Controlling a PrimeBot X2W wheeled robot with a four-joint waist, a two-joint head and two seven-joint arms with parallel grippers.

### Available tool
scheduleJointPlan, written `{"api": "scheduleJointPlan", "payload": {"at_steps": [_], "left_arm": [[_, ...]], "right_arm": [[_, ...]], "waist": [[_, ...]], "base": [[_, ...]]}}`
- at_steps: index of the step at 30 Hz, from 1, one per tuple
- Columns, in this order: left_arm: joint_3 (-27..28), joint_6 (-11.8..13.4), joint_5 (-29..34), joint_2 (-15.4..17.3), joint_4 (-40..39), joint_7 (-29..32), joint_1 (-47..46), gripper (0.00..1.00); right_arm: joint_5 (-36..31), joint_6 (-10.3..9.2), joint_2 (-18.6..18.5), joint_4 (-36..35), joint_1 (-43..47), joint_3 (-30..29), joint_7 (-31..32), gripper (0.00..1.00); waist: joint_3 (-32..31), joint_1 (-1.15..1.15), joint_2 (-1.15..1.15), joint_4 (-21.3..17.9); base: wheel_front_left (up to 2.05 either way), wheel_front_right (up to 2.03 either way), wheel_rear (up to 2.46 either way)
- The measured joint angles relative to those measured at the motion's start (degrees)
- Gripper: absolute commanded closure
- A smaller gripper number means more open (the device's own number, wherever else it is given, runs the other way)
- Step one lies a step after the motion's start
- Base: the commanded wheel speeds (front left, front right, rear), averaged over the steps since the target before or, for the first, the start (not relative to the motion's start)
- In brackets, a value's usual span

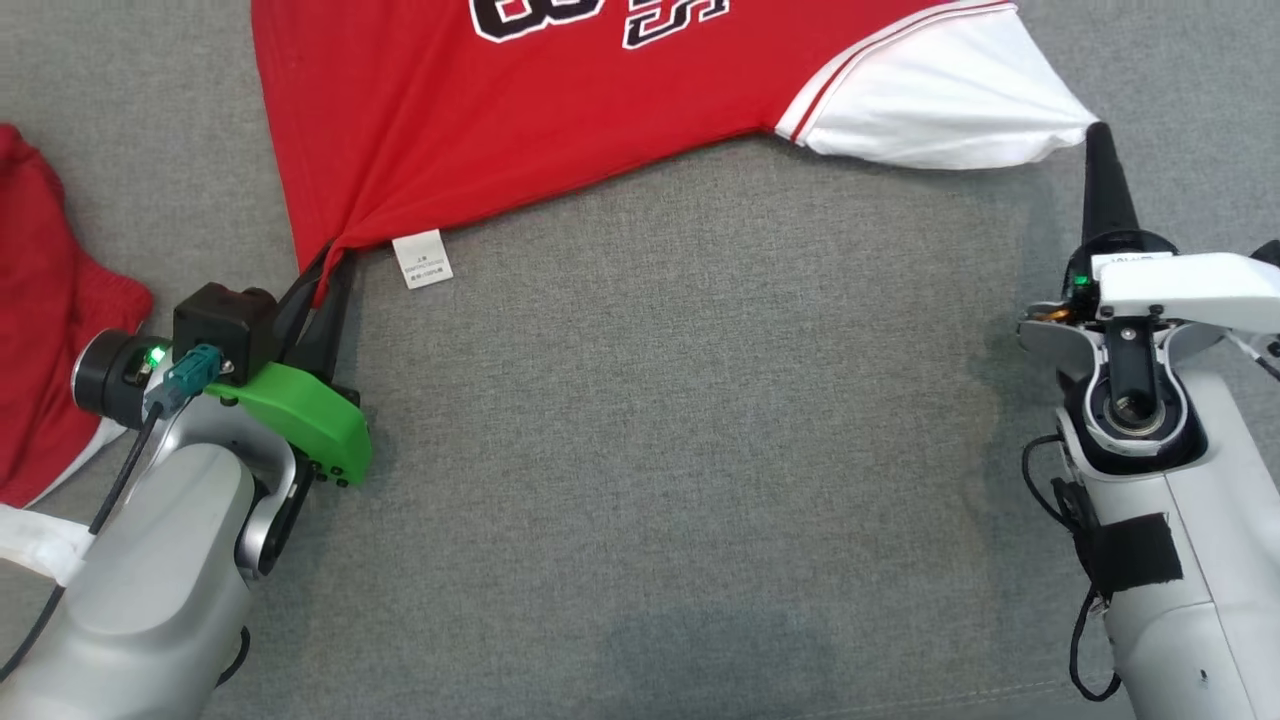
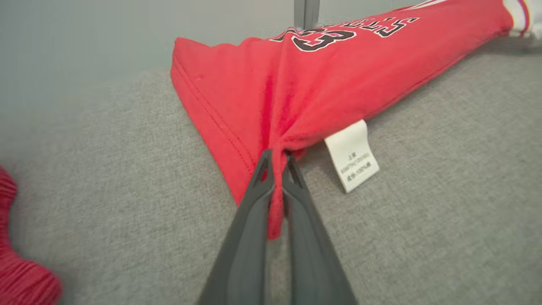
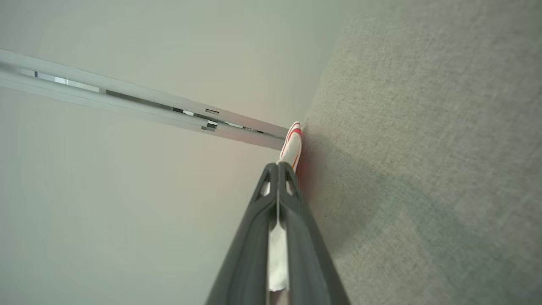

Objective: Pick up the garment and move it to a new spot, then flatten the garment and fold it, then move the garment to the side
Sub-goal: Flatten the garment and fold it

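A red jersey [image 1: 560,130] with black-and-white lettering and a white sleeve [image 1: 950,100] lies stretched across the grey cloth surface at the top of the head view. My left gripper [image 1: 325,262] is shut on its lower left hem corner, and the left wrist view shows red fabric pinched at that gripper [image 2: 277,159], with a white care label [image 2: 352,155] beside it. My right gripper [image 1: 1097,130] is shut on the tip of the white sleeve, whose fabric [image 3: 292,146] is clamped between the fingers in the right wrist view. The jersey is pulled taut between both grippers.
Another red garment [image 1: 40,310] with white trim lies at the left edge, beside my left arm. The grey cloth surface [image 1: 680,450] spreads wide in front of the jersey. A metal frame rail [image 3: 148,106] runs beyond the surface's edge.
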Motion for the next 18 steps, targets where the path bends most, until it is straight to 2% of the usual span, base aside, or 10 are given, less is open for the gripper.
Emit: {"api": "scheduleJointPlan", "payload": {"at_steps": [2,5,8,14,18], "left_arm": [[0.74,-0.64,0.09,-0.41,-0.8,0.08,0.04,1.0],[1.77,-1.51,1.53,-0.79,-4.15,0.08,0.05,1.0],[1.56,-2.26,3.78,-0.46,-5.56,0.08,1.5,1.0],[2.25,-2.09,5.08,1.25,-7.39,0.08,9.89,1.0],[3.82,-0.69,5.1,2.05,-9.2,0.08,16.34,1.0]], "right_arm": [[0.77,2.0,-1.09,-2.93,0.7,-0.09,0.51,1.0],[0.71,3.64,-3.58,-6.08,3.48,0.67,2.58,1.0],[-1.19,3.61,-6.97,-6.59,9.88,2.86,5.0,1.0],[-3.19,3.05,-8.27,-7.73,20.4,7.27,8.01,1.0],[-3.57,2.58,-8.29,-10.92,25.95,9.38,9.14,1.0]], "waist": [[-1.07,0.0,0.0,0.22],[-2.9,-0.01,0.0,0.65],[-4.9,-0.01,0.0,1.12],[-8.42,-0.01,0.0,1.75],[-11.03,-0.01,0.0,1.8]], "base": [[0.0,0.0,0.0],[0.0,0.0,0.0],[0.0,0.0,0.0],[0.0,0.0,0.0],[0.0,0.0,0.0]]}}
